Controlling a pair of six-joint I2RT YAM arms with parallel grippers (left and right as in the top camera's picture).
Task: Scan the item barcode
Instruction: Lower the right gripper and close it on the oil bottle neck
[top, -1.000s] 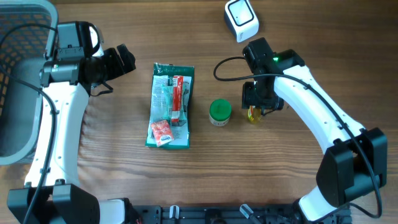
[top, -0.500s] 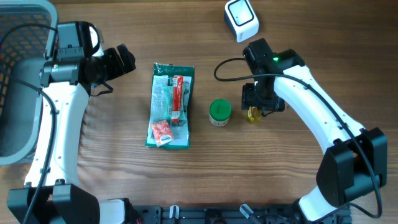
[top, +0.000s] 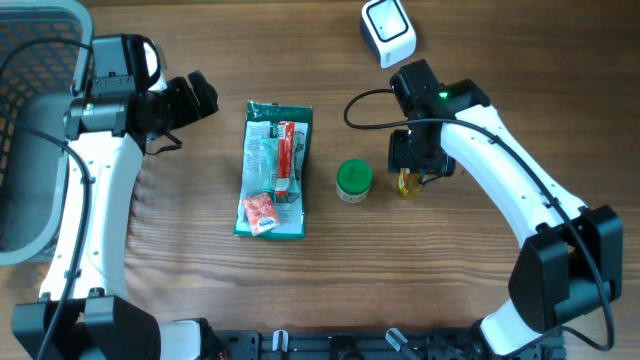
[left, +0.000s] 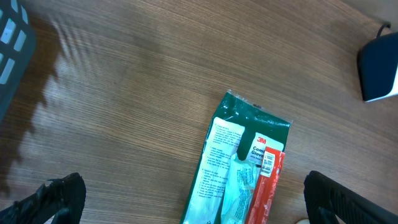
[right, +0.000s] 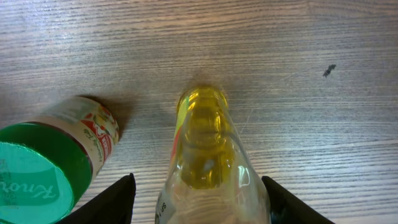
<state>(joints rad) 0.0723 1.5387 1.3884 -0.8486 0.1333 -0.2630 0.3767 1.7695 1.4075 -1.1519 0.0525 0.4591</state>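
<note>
A small clear bottle of yellow liquid (top: 405, 184) (right: 205, 134) stands on the wooden table to the right of a green-lidded jar (top: 353, 180) (right: 43, 171). My right gripper (top: 414, 168) (right: 200, 194) is open, its jaws down on either side of the bottle; the right finger (right: 289, 205) lies against the glass and a gap shows at the left one. A green glove packet (top: 274, 170) (left: 239, 168) lies flat mid-table. My left gripper (top: 203, 95) (left: 199, 208) hovers wide open at the packet's upper left, holding nothing. The white scanner (top: 388, 30) (left: 379, 68) sits at the back.
A grey plastic basket (top: 30, 60) (left: 11, 37) fills the far left edge. A black cable (top: 360, 105) loops off the right arm above the jar. Bare wood lies between the packet and the basket and along the front.
</note>
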